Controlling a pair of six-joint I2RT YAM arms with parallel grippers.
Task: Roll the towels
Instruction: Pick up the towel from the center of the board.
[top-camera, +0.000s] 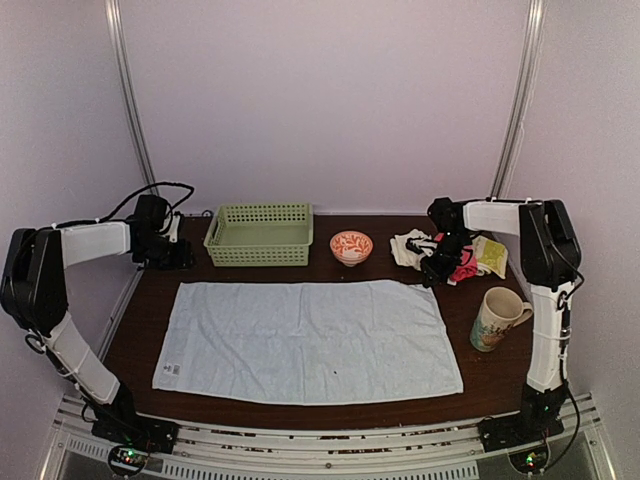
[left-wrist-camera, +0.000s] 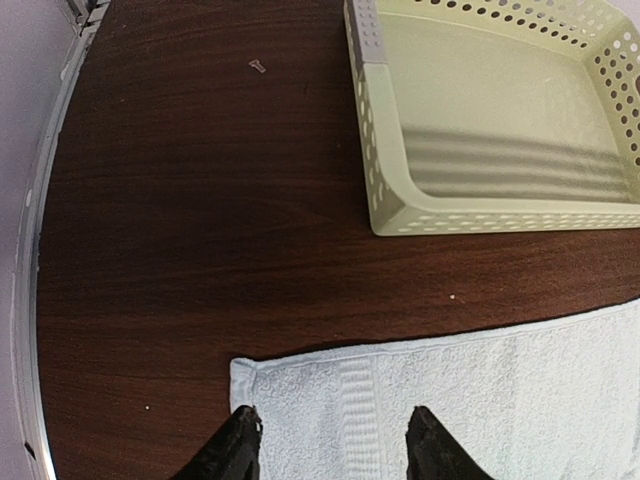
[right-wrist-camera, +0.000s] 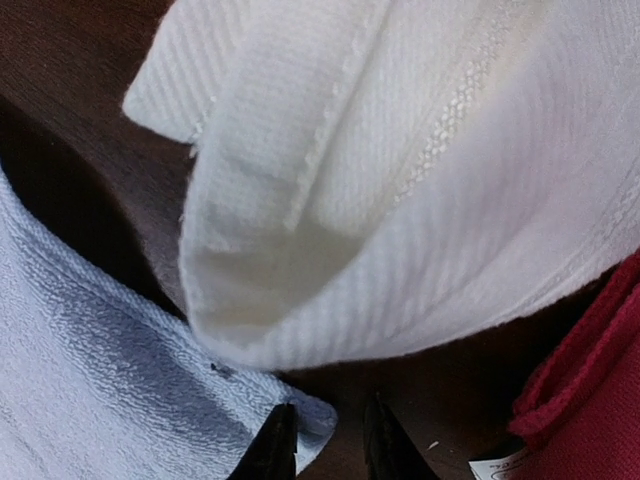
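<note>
A light blue towel (top-camera: 310, 340) lies spread flat on the dark table. My left gripper (top-camera: 180, 255) hangs over its far left corner. In the left wrist view the gripper (left-wrist-camera: 335, 440) is open wide, and the towel corner (left-wrist-camera: 300, 390) lies ahead of its left fingertip. My right gripper (top-camera: 432, 270) is low at the towel's far right corner. In the right wrist view the gripper (right-wrist-camera: 330, 445) has its jaws a narrow gap apart, with the towel's corner tip (right-wrist-camera: 315, 425) lying between them beside the left finger. Bare table shows between the tip and the right finger.
A green perforated basket (top-camera: 259, 235) stands at the back left, also in the left wrist view (left-wrist-camera: 390, 180). A patterned bowl (top-camera: 351, 246) is beside it. A pile of white (right-wrist-camera: 400, 150), red (right-wrist-camera: 590, 400) and yellow cloths (top-camera: 470, 255) crowds the right gripper. A mug (top-camera: 497, 318) stands at the right.
</note>
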